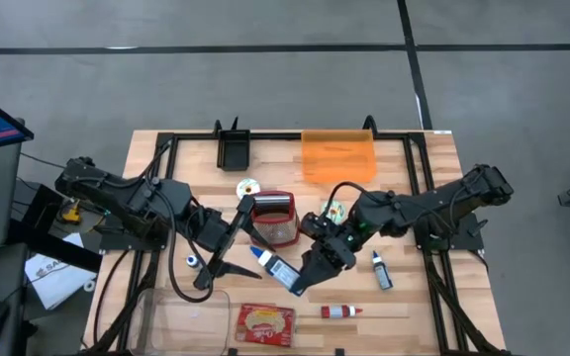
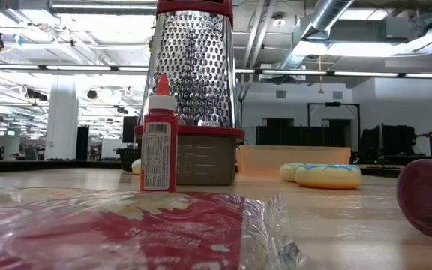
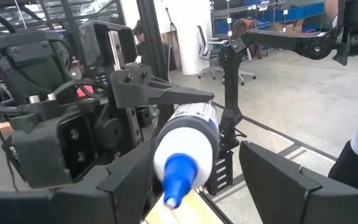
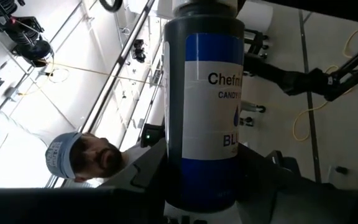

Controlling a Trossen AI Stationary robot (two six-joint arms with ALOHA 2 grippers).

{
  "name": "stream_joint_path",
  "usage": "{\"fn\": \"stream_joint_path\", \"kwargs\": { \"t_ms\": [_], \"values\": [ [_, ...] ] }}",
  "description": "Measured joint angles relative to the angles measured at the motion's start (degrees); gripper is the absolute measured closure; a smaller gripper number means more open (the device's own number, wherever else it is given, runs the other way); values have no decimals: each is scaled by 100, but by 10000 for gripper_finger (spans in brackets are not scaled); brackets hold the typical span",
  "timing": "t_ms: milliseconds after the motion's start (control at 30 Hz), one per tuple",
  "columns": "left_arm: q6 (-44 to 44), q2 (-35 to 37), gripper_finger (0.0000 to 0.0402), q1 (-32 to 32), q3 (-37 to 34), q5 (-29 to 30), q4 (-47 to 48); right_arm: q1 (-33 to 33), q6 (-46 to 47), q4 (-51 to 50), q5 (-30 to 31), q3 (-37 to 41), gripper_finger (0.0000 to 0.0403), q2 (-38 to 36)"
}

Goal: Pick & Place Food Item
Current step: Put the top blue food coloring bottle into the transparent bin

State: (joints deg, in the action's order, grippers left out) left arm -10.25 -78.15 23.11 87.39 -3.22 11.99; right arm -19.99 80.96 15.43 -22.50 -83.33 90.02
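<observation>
Two claws up over the table. Right claw pinching one blue-tipped bottle, held in the air between both claws. Left claw spread wide, fingers on either side of the bottle's blue tip. One grater, two red bottles, one snack pack, two donuts.

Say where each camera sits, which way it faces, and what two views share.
High view: above the table, looking straight down; both arms, left gripper, right gripper holding the blue bottle.
Low view: at tabletop height, looking level past the red bottles and grater; no arm shows.
Left wrist view: on the left wrist, looking forward at the blue bottle's tip; own fingers flank it.
Right wrist view: on the right wrist; the bottle's label shows in the middle.
Shared: high and both wrist views show the blue bottle.
</observation>
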Motion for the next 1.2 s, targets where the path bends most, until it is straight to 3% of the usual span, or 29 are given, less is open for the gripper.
{"fn": "stream_joint_path", "kwargs": {
  "t_ms": [333,900,1200],
  "values": [
    [18,0,192,0,-2,22,0,50,-40,-19,-33,0,266,30],
    [23,2,287,0,-2,46,2,-63,-56,-36,35,0,266,30],
    [21,7,289,11,-4,180,0,-142,-213,-36,182,2,240,30]
  ]
}}
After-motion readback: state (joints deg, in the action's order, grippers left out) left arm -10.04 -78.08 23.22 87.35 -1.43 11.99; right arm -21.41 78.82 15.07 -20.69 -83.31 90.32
